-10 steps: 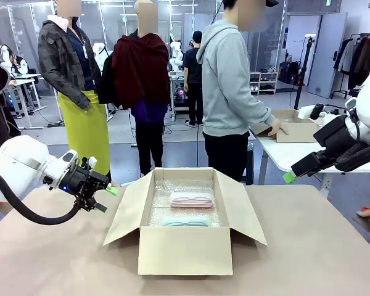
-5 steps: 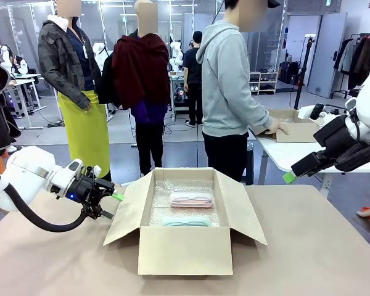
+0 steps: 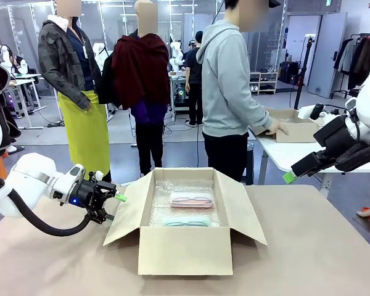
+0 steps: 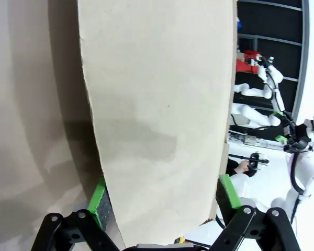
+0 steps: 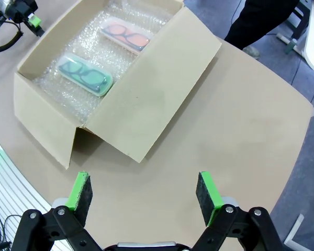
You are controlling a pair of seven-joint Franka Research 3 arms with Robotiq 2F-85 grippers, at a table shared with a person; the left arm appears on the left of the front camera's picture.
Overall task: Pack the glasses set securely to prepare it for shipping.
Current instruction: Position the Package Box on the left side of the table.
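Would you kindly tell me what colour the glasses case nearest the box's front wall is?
Mint green: the small rounded oblong glasses case on the bubble wrap, clearest in the right wrist view.

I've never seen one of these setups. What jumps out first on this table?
An open cardboard box sits mid-table, lined with bubble wrap, holding a pink case and, nearer the camera, a mint green case. The left gripper, jaws open, straddles the edge of the box's left flap. The right gripper hangs open above the table's right side, holding nothing.
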